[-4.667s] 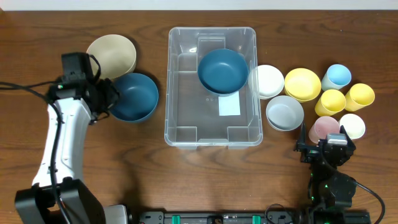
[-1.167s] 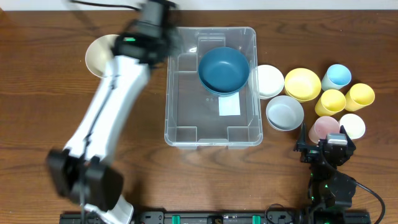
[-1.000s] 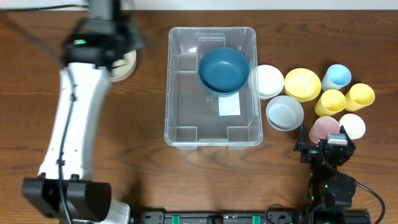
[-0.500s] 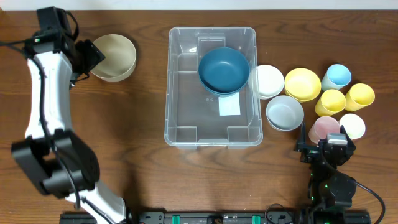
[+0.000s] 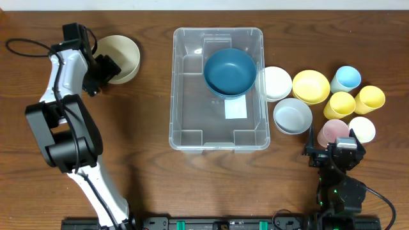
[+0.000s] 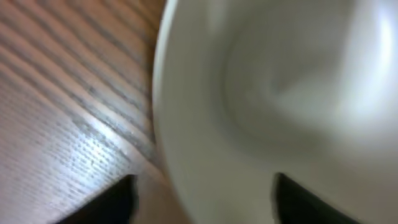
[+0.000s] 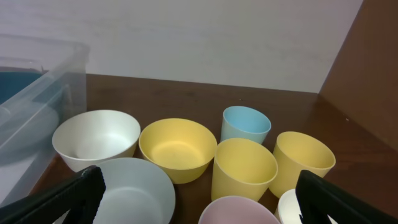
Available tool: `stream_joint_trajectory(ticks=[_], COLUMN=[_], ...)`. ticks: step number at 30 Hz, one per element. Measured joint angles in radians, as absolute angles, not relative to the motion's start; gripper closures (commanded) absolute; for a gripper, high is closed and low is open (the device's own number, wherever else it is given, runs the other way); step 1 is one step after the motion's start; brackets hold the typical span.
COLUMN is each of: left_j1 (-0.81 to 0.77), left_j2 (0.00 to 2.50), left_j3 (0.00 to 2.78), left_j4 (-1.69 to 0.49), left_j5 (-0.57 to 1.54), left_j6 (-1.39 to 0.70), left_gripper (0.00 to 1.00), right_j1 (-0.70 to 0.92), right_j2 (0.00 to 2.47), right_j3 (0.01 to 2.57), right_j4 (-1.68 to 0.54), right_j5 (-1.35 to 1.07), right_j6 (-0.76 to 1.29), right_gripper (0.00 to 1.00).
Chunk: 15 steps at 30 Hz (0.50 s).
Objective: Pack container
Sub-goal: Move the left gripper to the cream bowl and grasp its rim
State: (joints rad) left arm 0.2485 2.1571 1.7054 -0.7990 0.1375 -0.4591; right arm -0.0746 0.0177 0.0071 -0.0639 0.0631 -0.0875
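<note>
The clear container (image 5: 192, 115) stands at the table's middle, with a white label (image 5: 235, 109) on its bottom and a dark blue bowl (image 5: 230, 71) in its far right part. Its edge shows in the right wrist view (image 7: 43, 68). A beige bowl (image 5: 121, 54) sits at the far left. My left gripper (image 5: 104, 67) is open at the bowl's near-left rim. In the left wrist view the blurred beige bowl (image 6: 280, 93) fills the right part of the frame, with its rim between the open fingers (image 6: 205, 190). My right gripper (image 5: 335, 152) is open and empty at the front right.
Right of the container stand a white bowl (image 5: 276, 83), a yellow bowl (image 5: 310, 86), a pale grey bowl (image 5: 293, 115), a light blue cup (image 5: 346, 78), two yellow cups (image 5: 339, 104), a pink cup (image 5: 333, 132) and a white cup (image 5: 362, 129).
The blue bowl that lay at the left beside the beige one is gone from there. My left arm swung over the container and back left, and now sits at the beige bowl's rim.
</note>
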Motion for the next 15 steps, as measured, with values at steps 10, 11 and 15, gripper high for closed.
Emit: stream_joint_trajectory(ticks=[10,11,15], left_j1=[0.250,0.251,0.249], left_j2=[2.157,2.157,2.157], left_j3=[1.705,1.705,1.705], left_j4=[-0.769,-0.772,-0.770], left_j5=[0.145,0.154,0.151], left_j6=[-0.464,-0.456,-0.459], left_gripper=[0.94,0.94,0.94], right_j1=[-0.074,-0.075,-0.075], right_j2=[0.018,0.018,0.018], right_j3=[0.007,0.007,0.007], right_j4=[-0.064,-0.064,-0.064], right_j5=[0.064,0.064,0.064], right_j6=[-0.088,-0.088,-0.088], right_gripper=[0.01,0.01,0.01])
